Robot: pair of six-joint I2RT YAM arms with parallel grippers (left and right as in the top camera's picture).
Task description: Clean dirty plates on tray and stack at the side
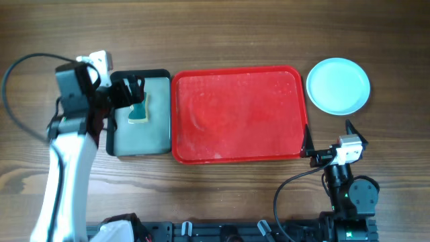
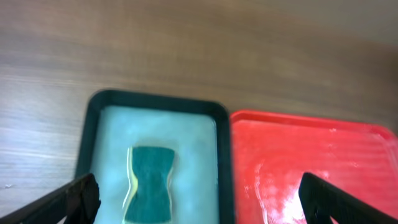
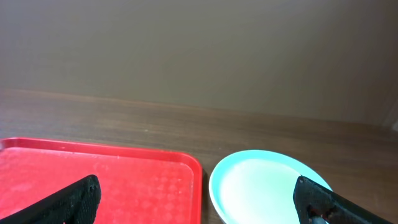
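Left pincer (image 2: 199,190), wide and empty, hovers over the sponge (image 2: 151,183). Right pincer (image 3: 196,186), equally wide, faces the plates (image 1: 338,85) set beside the tray (image 1: 235,114), so cleaning is likely finished.

Overhead straight down; both wrist views low, sharing tray (image 1: 235,114).

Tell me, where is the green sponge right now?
Seen from overhead, the sponge lies inside the small black tray at the left, which sits right beside the big red tray.
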